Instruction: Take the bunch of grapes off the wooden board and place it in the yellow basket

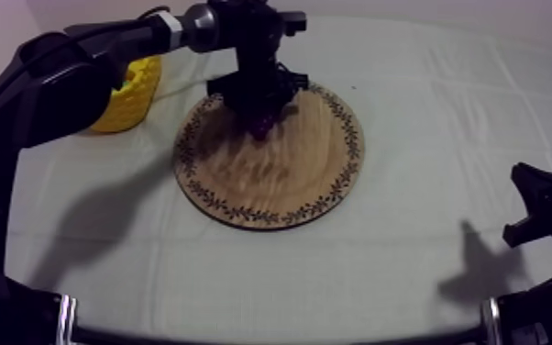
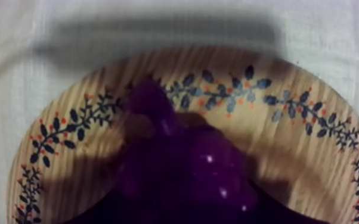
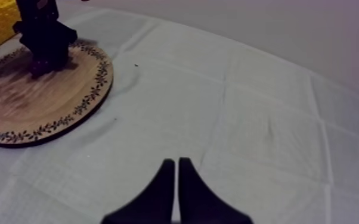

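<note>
Two grippers. Top view: left gripper at far edge of wooden board, over the bunch of grapes; yellow basket near board's left edge; right gripper low at right edge of table. Left wrist view: grapes over the board, just inside its patterned rim; grip state cannot be told. Right wrist view: right gripper closed to a narrow wedge, holding nothing.

The left arm is black, with a thick, rounded, glossy shell and a silver-grey metal collar on its slimmer tube (a like bright band rings the black right arm). The right gripper has two matte black fingers, broad at the root and tapering to narrow tips.
</note>
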